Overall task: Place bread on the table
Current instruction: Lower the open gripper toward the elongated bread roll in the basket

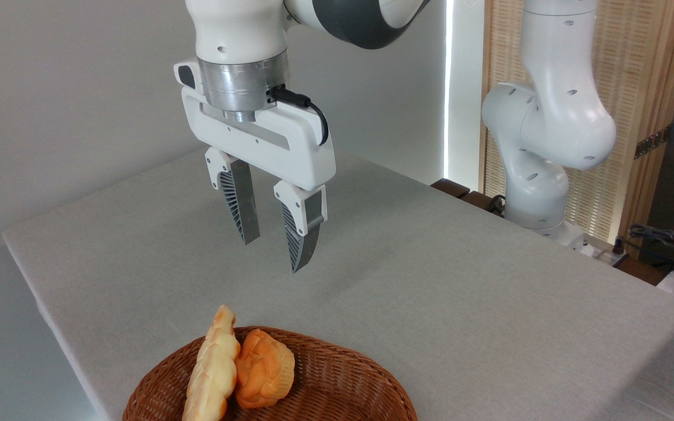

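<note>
Bread (213,374) lies in the wicker basket (337,380) at the near edge of the scene, along the left side of the basket, with its far tip standing above the rim. A darker round bun (264,368) touches it on the right. The gripper (272,254) hangs in the air above the table (460,292), farther away than the basket, and holds nothing; its jaws are spread apart with a clear gap between them.

To do the pick well, I think the gripper should come toward the near side and go down over the middle of the loaf, with the fingers across its narrow width. One finger must enter between the loaf and the bun, so a careful approach is needed not to push the bun.

The table is covered with a light grey-beige cloth, flat and bare beyond the basket. Behind it is a plain pale wall, and at the far right the arm's white base stands before a wooden slatted screen, with some cables near it.
</note>
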Controlling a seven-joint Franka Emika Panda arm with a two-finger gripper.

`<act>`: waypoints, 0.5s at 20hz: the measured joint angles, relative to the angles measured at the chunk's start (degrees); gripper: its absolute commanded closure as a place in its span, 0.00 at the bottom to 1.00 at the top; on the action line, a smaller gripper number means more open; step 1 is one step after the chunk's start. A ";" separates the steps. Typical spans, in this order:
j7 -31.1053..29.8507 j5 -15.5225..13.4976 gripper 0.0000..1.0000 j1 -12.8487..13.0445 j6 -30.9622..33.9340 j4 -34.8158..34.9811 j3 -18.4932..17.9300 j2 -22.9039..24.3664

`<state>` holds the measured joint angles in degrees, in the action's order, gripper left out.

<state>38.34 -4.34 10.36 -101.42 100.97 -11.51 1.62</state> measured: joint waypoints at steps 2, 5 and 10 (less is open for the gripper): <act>0.05 -0.03 0.01 -0.08 -0.95 -0.12 -0.27 0.20; 0.08 -0.17 0.00 -0.32 -4.57 -0.40 -1.35 0.21; 0.66 -0.40 0.00 -0.56 -8.35 -0.50 -2.33 0.17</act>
<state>39.01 -4.74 9.81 -109.77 100.46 -13.83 1.79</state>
